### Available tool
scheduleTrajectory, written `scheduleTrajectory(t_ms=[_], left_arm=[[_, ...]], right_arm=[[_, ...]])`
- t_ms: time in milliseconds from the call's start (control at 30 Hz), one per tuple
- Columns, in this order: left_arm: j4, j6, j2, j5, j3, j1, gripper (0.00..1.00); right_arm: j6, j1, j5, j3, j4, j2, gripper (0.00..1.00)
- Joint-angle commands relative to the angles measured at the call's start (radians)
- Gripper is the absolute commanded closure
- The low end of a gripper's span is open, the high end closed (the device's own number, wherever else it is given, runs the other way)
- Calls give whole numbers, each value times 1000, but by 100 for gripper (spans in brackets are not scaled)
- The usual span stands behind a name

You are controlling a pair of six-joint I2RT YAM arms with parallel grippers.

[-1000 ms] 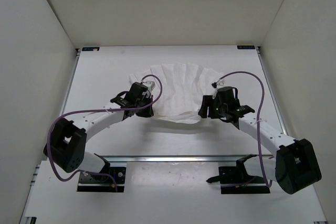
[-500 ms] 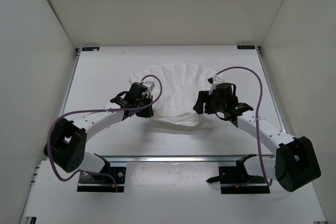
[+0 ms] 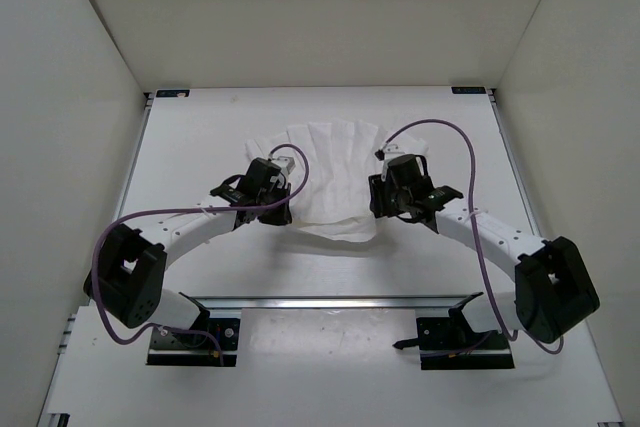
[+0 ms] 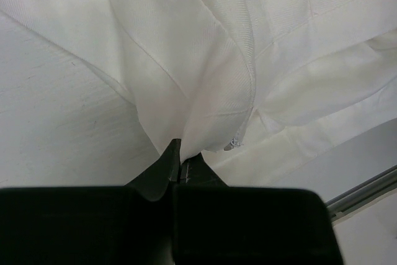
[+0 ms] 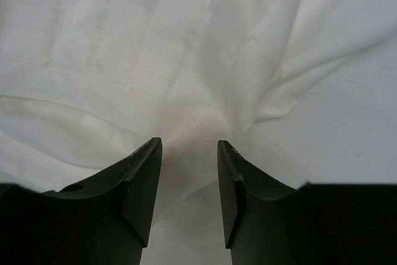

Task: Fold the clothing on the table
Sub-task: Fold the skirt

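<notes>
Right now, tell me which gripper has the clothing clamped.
The left gripper: its jaws are pinched shut on a fold of the clothing. The right gripper stands with jaws apart, fabric lying in the gap unclamped.

Robotics lab test cell: plain white enclosure walls (image 3: 70, 97) surround a matte white aluminium-framed table (image 3: 330, 272) with two bolted-down black-and-white robot arms (image 3: 190, 232) (image 3: 490, 239).
</notes>
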Motion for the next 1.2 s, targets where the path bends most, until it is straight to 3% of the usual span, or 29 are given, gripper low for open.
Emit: scheduleTrajectory(t_ms=[0, 133, 333, 700, 1167], left_arm=[[12, 11, -13, 20, -16, 9, 100], [11, 8, -7, 24, -8, 3, 100], [15, 7, -5, 23, -16, 12, 100], [20, 1, -5, 39, -22, 12, 100], [5, 1, -24, 46, -31, 35, 100]], right_arm=[[-81, 14, 111, 64, 13, -1, 62], [-118, 0, 59, 115, -30, 74, 63], [-150, 46, -41, 108, 19, 42, 53], [-191, 149, -38, 71, 48, 102, 47], [-225, 198, 291, 57, 65, 215, 45]])
